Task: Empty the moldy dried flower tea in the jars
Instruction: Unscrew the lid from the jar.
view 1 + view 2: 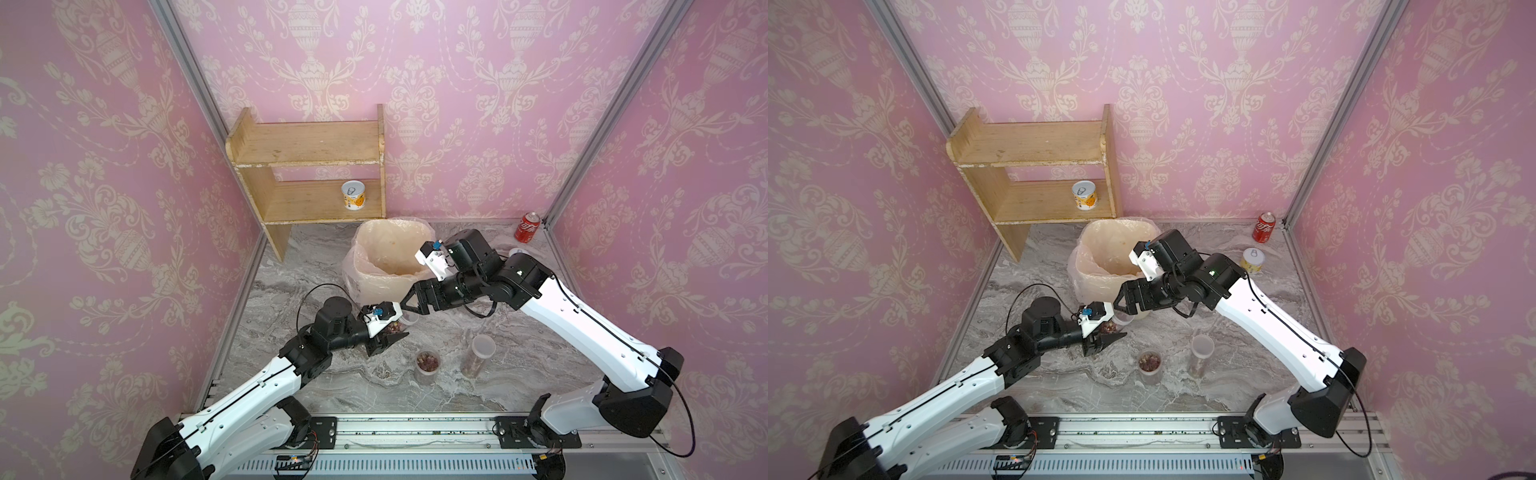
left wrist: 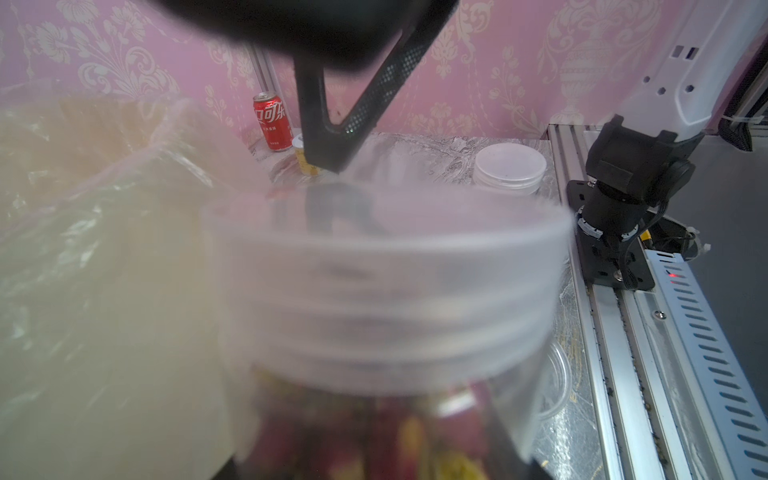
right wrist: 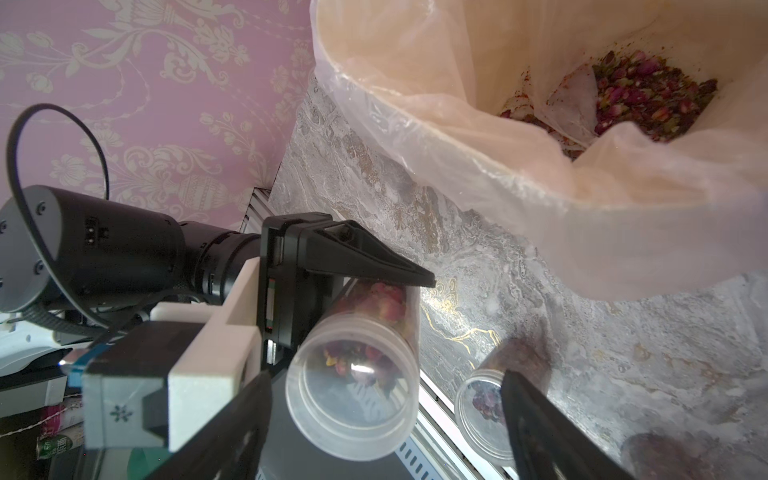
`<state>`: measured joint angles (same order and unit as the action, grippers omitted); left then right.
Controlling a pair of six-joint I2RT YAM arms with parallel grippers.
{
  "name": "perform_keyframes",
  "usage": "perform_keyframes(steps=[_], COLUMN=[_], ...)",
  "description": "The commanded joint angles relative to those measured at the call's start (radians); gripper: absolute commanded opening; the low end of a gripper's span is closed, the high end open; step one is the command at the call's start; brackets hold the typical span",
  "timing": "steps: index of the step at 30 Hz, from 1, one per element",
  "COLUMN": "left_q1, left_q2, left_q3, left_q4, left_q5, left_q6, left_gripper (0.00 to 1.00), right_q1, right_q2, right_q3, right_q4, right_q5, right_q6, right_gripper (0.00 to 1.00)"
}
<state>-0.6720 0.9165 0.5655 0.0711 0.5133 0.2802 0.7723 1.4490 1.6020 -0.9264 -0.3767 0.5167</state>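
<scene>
While a short jar (image 3: 395, 316) is clamped on its side by the left gripper (image 1: 388, 338), whose jaws are drawn in tight on its body, its lid (image 3: 351, 399) is turned toward the other arm. The step in hand is therefore judged to be the removal of that lid. Moldy dried flower tea (image 3: 386, 299) is seen through the jar's clear wall. To the right, the right gripper (image 1: 406, 303) is held with its jaws spread wide, one finger to each side of the lid. Neither is seen to touch it, and nothing is held. A squeeze onto the lid's rim is called for next, then a twist against the left grip. The jaws should be squared to the lid so that it is not cocked.

Further left, a wooden shelf (image 1: 307, 145) with a printed tin (image 1: 353, 195) on its lower board is set at the back wall, well apart. A lined bin (image 1: 358, 251) is stood just behind the held jar, and a heap of tea (image 3: 652, 99) is seen at its bottom. The right wrist is hung over the bin's rim and would probably have to be drawn clear before pouring. Nearer the front, a second short jar (image 1: 428, 365) and a taller jar (image 1: 480, 355), both with tea inside, are stood on the marble table (image 1: 519, 353). A second tin (image 1: 1253, 260) and a cola can (image 1: 528, 227) are left at the back right, out of the way.
</scene>
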Motion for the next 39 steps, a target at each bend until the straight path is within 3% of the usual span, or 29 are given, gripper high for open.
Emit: perform_keyframes(steps=[1,12,20,23,26,31,36,39], left_q1=[-0.006,-0.006,-0.006,-0.005,-0.006,-0.006,-0.005,-0.006], left_q2=[-0.001,0.001,0.002,0.005,0.008,0.019,0.042,0.053], left_q3=[0.021,0.019,0.016,0.015,0.010,0.010,0.025,0.029], left_q4=[-0.005,-0.005,0.007,0.019,0.051,0.098,0.104,0.101], left_q5=[-0.005,0.005,0.033,0.078,0.142,0.261,0.344,0.369], left_q6=[0.027,0.015,0.000,-0.021,-0.057,-0.132,-0.178,-0.190], left_gripper=[0.00,0.00,0.00,0.00,0.01,0.01,0.01,0.01], right_q1=[0.013,0.050,0.062,0.062,0.061,0.069,0.078,0.089], right_q2=[0.018,0.057,0.066,0.072,0.087,0.120,0.131,0.142], right_q3=[0.027,0.040,0.064,0.081,0.113,0.172,0.187,0.199], right_q4=[-0.028,-0.045,-0.073,-0.083,-0.119,-0.247,-0.314,-0.337], right_q5=[0.001,-0.009,-0.008,-0.046,-0.111,-0.224,-0.169,-0.105], right_q6=[0.013,-0.006,-0.098,-0.245,-0.474,-0.952,-1.311,-1.428], right_gripper=[0.85,0.71,0.47,0.42,0.39,0.30,0.24,0.23])
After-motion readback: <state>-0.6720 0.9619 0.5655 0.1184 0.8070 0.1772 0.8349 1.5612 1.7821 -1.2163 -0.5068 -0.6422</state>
